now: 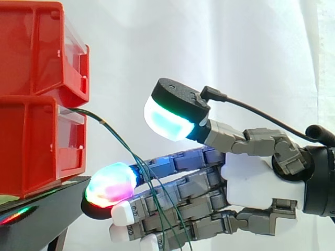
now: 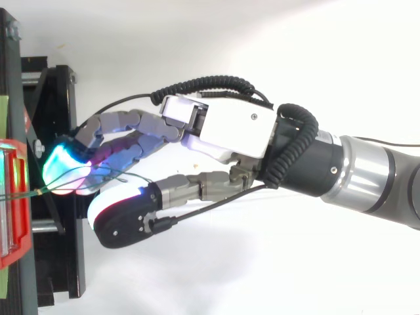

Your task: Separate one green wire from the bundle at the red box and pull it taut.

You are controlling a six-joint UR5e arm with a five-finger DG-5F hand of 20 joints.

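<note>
At the left edge of the side view, an upper red bin (image 1: 42,52) sits stacked on a lower red bin (image 1: 36,151), both on the black stand (image 1: 47,214). The green wires (image 1: 112,130) come out at the top of the lower red bin and arc rightward and down as a loose bundle. They cross in front of the fingers before running off the bottom edge. The hand (image 1: 261,183) reaches in from the right, spread. Its fingers lie nearly straight toward the bins, with one glowing fingertip (image 1: 110,185) just beside the stand's edge. The thumb (image 1: 170,120) is lifted well above them and pinches nothing. Whether the wires rest against the fingers or merely hang in front of them I cannot tell from this angle. What else the bins hold is hidden behind their fronts.

From above, the lower red bin (image 2: 20,249) is at the left edge with the black stand (image 2: 59,98) beside it. One of the green wires (image 2: 39,190) runs from the bin to the glowing fingertips and on into the gap between the fingers and the thumb (image 2: 125,216), which stand apart.

The wires look light, thin and limp, probably slippery, and they sag rather than hold a shape. A firm pinch between the thumb pad and one fingertip seems the best hold. It would take a single wire where the bundle fans out below the bin. A gentle pull should do, since a hard tug could strain the end anchored in the bin.
</note>
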